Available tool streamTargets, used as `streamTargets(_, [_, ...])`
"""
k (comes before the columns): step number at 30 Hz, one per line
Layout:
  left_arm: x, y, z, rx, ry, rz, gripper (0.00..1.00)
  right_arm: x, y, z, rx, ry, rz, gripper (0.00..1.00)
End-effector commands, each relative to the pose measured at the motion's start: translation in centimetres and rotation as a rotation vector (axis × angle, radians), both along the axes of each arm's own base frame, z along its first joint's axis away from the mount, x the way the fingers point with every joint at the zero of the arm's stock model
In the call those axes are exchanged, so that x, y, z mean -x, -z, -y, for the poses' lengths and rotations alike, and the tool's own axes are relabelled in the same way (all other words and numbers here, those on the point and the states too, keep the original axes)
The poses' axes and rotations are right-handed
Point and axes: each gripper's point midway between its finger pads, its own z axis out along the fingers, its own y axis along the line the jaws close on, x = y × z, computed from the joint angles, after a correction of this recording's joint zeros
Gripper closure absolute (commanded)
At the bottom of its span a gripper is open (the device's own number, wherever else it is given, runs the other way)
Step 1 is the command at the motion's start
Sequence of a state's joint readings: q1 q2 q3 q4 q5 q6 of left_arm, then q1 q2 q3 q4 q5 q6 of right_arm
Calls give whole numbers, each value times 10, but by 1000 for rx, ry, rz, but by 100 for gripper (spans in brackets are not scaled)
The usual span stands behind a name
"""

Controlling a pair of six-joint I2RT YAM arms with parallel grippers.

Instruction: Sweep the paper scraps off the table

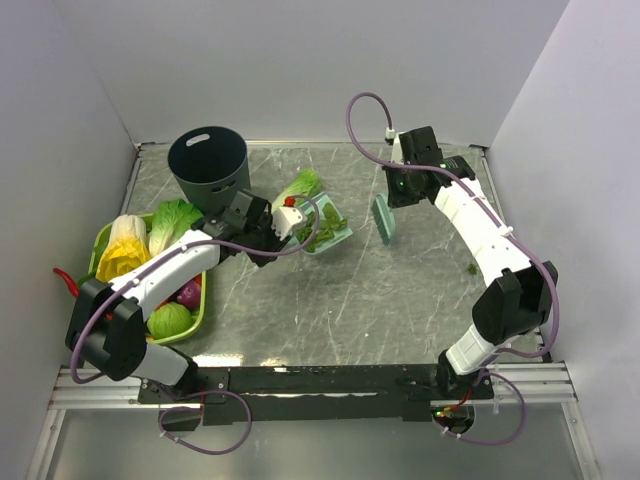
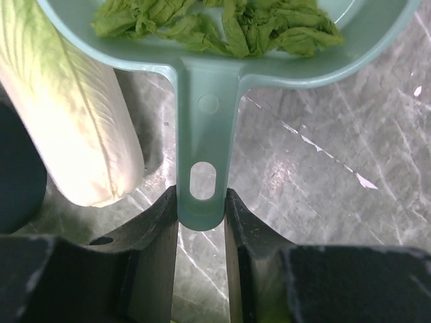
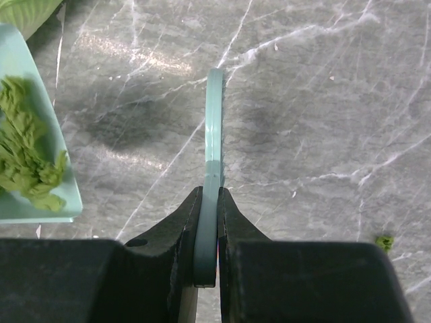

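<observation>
Left end effector [image 2: 201,222] pinches the pan [image 2: 209,121] by its handle, scraps [image 2: 222,27] heaped inside, near the bin [image 1: 208,165]. I'd keep it level until it's over the bin. Right end effector [image 3: 209,202] clamps the brush [image 3: 214,121]. One stray scrap [image 3: 384,242] lies on the counter [image 3: 303,101].

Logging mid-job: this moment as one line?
left fingers: shut on dustpan | right fingers: shut on brush | scraps: in dustpan | stray scrap: on table

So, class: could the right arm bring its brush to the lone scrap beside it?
Probably yes: the scrap lies on bare table close by the right arm, with nothing between it and the brush.
</observation>
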State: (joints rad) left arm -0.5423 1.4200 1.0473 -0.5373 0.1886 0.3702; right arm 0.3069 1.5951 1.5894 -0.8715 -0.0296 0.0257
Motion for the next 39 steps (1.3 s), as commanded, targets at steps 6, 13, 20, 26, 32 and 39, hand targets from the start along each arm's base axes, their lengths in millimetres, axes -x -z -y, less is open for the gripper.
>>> streamTargets(6, [-52,-35,16,111,-52,132,99,-9,-7,-5,-31,1,32,100])
streamTargets(13, [-62,-51,14,85,-57,137,99,-4,-4,-3,-21,-3,25,100])
streamTargets(20, [-77,-100,2,79,-135,213,99,-7,0,-7,-33,-9,15,100])
streamTargets(26, [-92,-125,-40,11,-274,259,99,-9,2,-9,-42,-14,5,100])
streamTargets(32, [-111,-162,-112,-13,-507,302,99,-6,6,-12,-57,-16,-9,100])
streamTargets(39, [-113,-193,-184,-135,-673,435,99,0,13,-14,-66,-23,-33,100])
